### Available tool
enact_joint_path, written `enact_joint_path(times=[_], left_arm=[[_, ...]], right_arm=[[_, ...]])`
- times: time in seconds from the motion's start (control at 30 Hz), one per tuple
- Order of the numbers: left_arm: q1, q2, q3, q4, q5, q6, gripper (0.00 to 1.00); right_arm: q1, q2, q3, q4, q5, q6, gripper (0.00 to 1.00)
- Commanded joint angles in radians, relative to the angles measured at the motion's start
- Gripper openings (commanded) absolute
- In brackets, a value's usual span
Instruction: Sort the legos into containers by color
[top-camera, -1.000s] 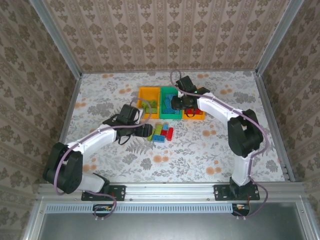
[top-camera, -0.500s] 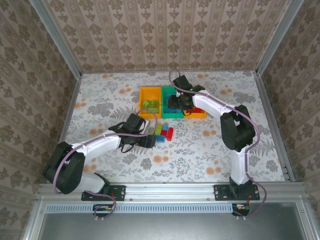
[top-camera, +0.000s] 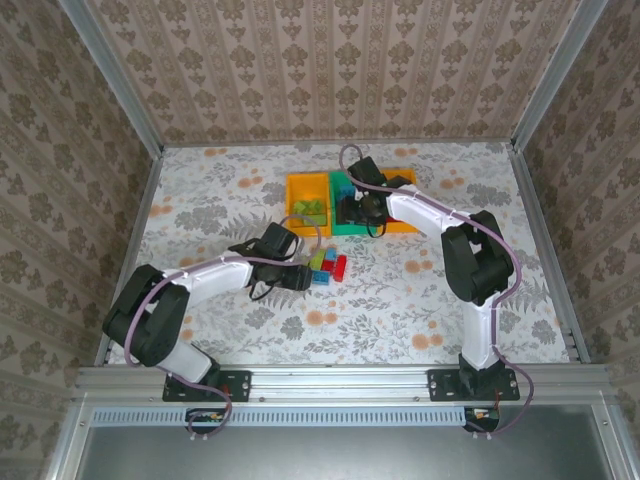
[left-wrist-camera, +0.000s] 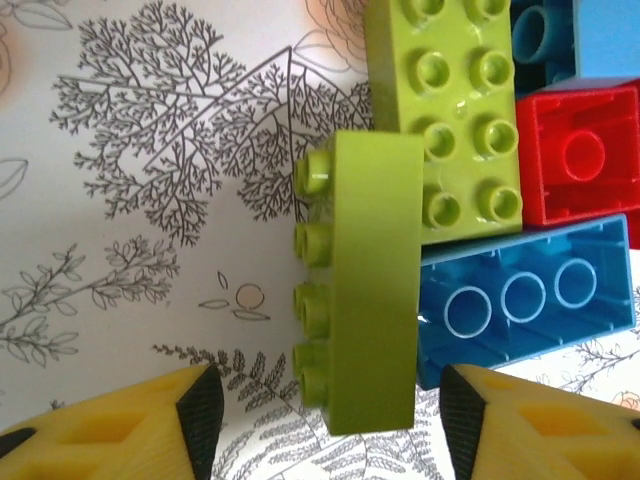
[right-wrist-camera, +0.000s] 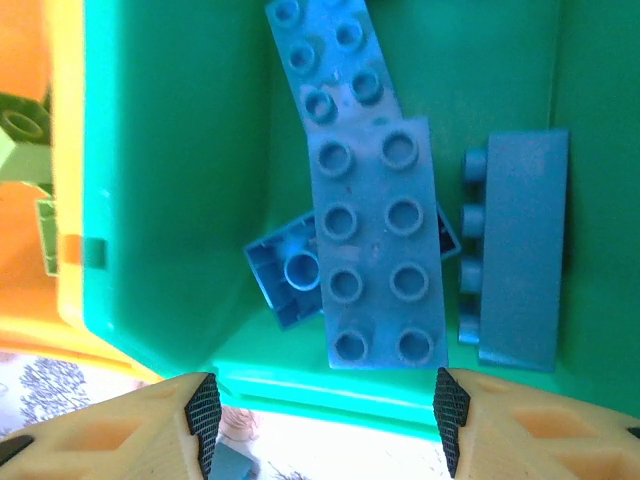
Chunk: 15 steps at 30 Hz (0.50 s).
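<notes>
Loose legos (top-camera: 326, 265) in red, blue and lime lie clustered at mid-table. My left gripper (top-camera: 302, 275) is at the cluster's left side. In the left wrist view it (left-wrist-camera: 330, 425) stands open astride the near end of a lime brick (left-wrist-camera: 365, 290) lying on its side, with a gap at each pad. That brick leans against a flat lime brick (left-wrist-camera: 450, 110) and an upturned blue brick (left-wrist-camera: 530, 295). My right gripper (top-camera: 356, 212) (right-wrist-camera: 325, 420) hangs open and empty over the green container (right-wrist-camera: 330, 395), which holds several blue bricks (right-wrist-camera: 380, 250).
An orange-yellow container (top-camera: 306, 197) with lime bricks (right-wrist-camera: 20, 130) stands left of the green one (top-camera: 344, 222). Another orange-yellow container (top-camera: 402, 225) sits on the right, partly under my right arm. Flowered tabletop lies bare around the cluster, and patterned walls close in three sides.
My left gripper came down beside the cluster and its jaws narrowed around the lime brick. My right gripper opened wider over the green container.
</notes>
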Motion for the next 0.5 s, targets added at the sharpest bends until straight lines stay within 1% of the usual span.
enact_joint_path(times=[0.0,0.13,0.2,0.27,0.47], left_arm=[[0.013,0.019,0.027,0.023,-0.007,-0.020,0.57],[0.032,0.032,0.035,0.027,0.003,-0.014,0.51],[0.040,0.036,0.038,0.023,0.006,-0.007,0.45],[0.048,0.036,0.035,0.020,0.007,-0.003,0.41],[0.070,0.018,0.009,0.022,0.016,-0.004,0.38]], right_arm=[[-0.006,-0.049,-0.041,-0.020,-0.008,-0.006,0.62],[-0.006,-0.063,-0.072,-0.020,-0.004,-0.013,0.62],[-0.006,-0.066,-0.080,-0.019,-0.003,-0.016,0.62],[-0.006,-0.070,-0.086,-0.020,-0.001,-0.019,0.63],[-0.006,-0.062,-0.078,-0.019,-0.010,-0.019,0.63]])
